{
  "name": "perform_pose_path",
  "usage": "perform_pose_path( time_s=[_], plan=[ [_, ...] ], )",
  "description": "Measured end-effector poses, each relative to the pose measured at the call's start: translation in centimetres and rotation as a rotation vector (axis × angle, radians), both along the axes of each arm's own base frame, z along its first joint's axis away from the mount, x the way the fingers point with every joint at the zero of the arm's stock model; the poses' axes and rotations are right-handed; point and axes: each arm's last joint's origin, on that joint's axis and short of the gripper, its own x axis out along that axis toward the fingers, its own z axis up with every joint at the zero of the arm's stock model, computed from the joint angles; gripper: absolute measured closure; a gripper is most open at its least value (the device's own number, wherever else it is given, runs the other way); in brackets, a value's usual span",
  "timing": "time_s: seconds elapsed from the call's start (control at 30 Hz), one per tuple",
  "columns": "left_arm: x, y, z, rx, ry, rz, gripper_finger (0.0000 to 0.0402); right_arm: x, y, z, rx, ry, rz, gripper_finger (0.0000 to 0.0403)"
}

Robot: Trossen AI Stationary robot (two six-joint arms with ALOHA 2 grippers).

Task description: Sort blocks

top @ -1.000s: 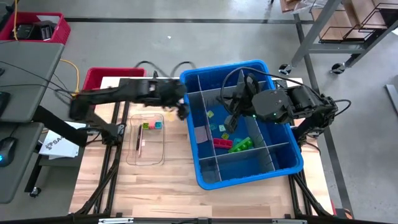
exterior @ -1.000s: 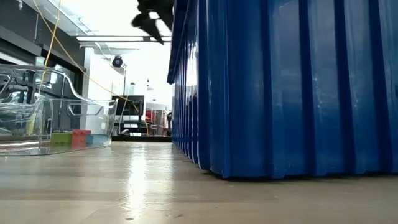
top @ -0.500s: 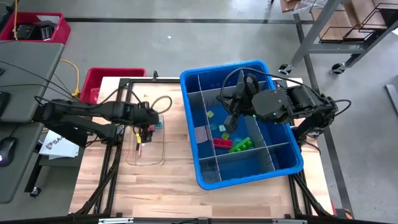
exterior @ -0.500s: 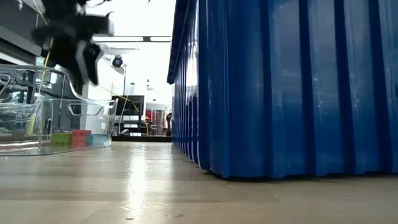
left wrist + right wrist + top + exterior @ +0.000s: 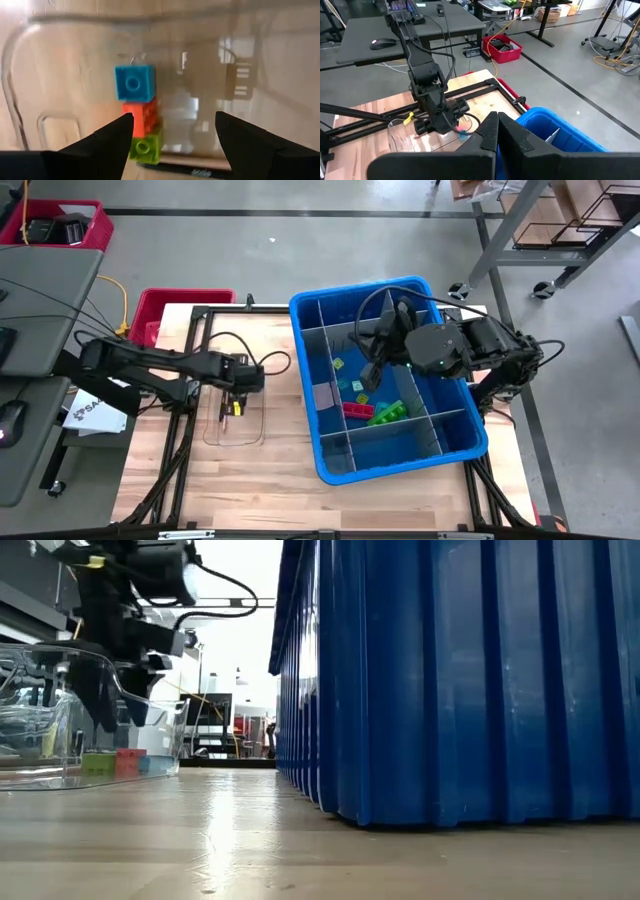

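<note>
The wooden tabletop (image 5: 270,480) carries everything here, and the biggest thing on it is the blue bin (image 5: 400,463), sitting toward the right edge and split by grey dividers (image 5: 324,394) into compartments. In the low view its ribbed blue wall (image 5: 460,680) fills most of the frame. Loose blocks (image 5: 352,386) lie in the bin's middle compartments: small studded toy bricks, yellow and teal ones near the centre, a red one and a bright green one just beside each other a little nearer the front edge.

Toward the left side of the tabletop sits a clear plastic tray (image 5: 234,435), well apart from the bin. Inside it, at the end toward the back edge, three sorted blocks (image 5: 139,117) touch in a row: blue, then orange-red, then lime green, the blue and green ones with their hollow undersides up. The low view catches the same trio (image 5: 118,762) through the tray's clear wall.

Left arm is right over that tray, its left pincer (image 5: 172,132) hanging just above the three blocks with the fingers spread wide and nothing between them.

Right arm is parked over the bin, and its right pincer (image 5: 496,131) is closed tight, fingers pressed together, holding nothing that shows.
</note>
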Motion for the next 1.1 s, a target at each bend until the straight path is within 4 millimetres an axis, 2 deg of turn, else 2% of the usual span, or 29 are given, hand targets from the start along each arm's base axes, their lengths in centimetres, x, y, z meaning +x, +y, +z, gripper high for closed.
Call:
perform_pose_path(
  time_s=[0.2,0.4,0.7,1.1],
  plan=[
    [1.7,0.0,-0.2,-0.011,-0.074,0.043,0.0145,0.0,0.0,0.0,0.0,0.0,0.0,0.0403],
    [2.0,0.1,-1.4,0.025,0.005,-0.067,0.015,0.0,0.0,0.0,0.0,0.001,0.0,0.0403],
    [3.0,1.2,-3.3,-0.007,0.055,0.01,0.015,0.0,0.0,0.0,0.0,0.001,0.0,0.0403],
    [3.1,1.9,-3.7,-0.074,0.058,0.025,0.0163,0.0,0.0,0.0,0.0,0.002,0.002,0.0403]
  ],
)
